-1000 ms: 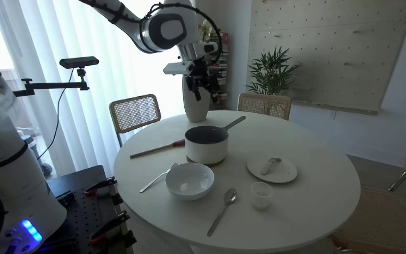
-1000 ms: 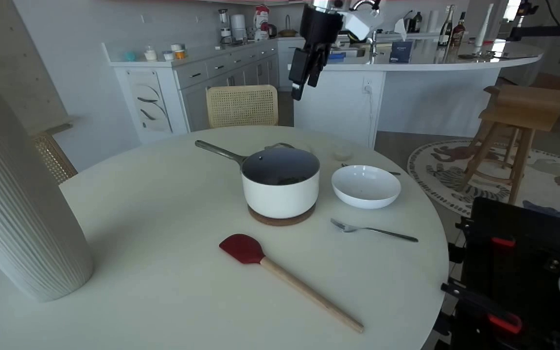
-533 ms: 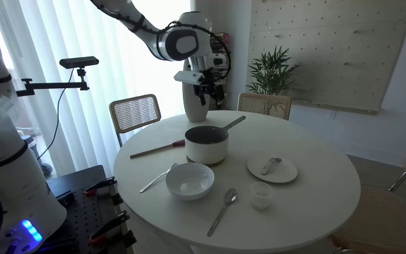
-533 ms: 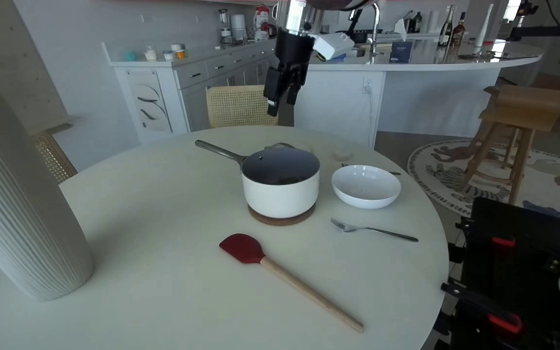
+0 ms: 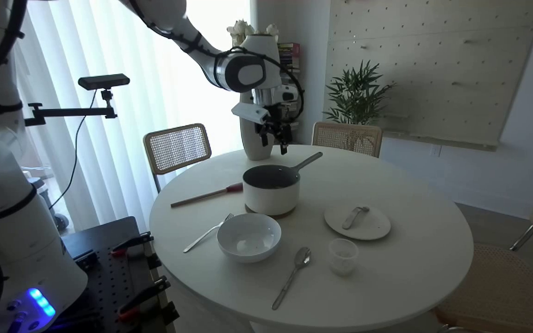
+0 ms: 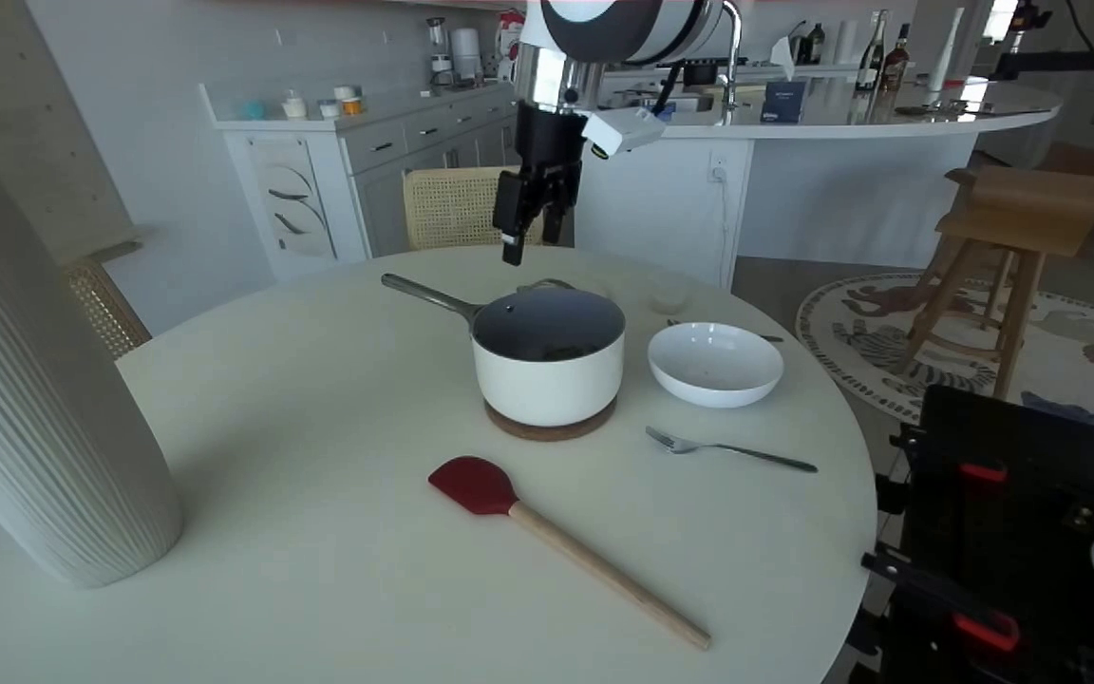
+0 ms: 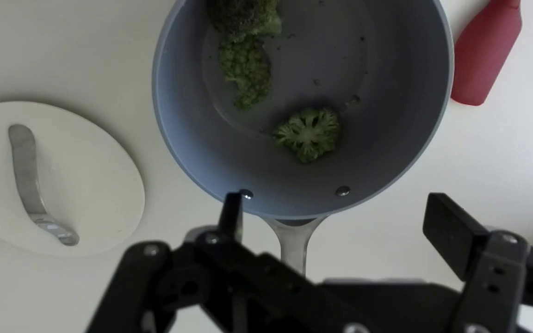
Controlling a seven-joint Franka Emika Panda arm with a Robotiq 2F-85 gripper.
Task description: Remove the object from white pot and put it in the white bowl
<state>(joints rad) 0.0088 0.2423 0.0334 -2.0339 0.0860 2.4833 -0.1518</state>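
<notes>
Jaws hang wide apart, empty, near the 6 o'clock rim of the white pot [image 7: 294, 180] in the wrist view: lining up seems the step in hand. Inside, a green floret [image 7: 309, 135] lies toward 6 o'clock, more broccoli [image 7: 248, 69] toward 10; either may be meant. Next should come a move toward 12, then down; the white bowl [image 5: 249, 238], at the pot's 7 o'clock in an exterior view, follows.
</notes>
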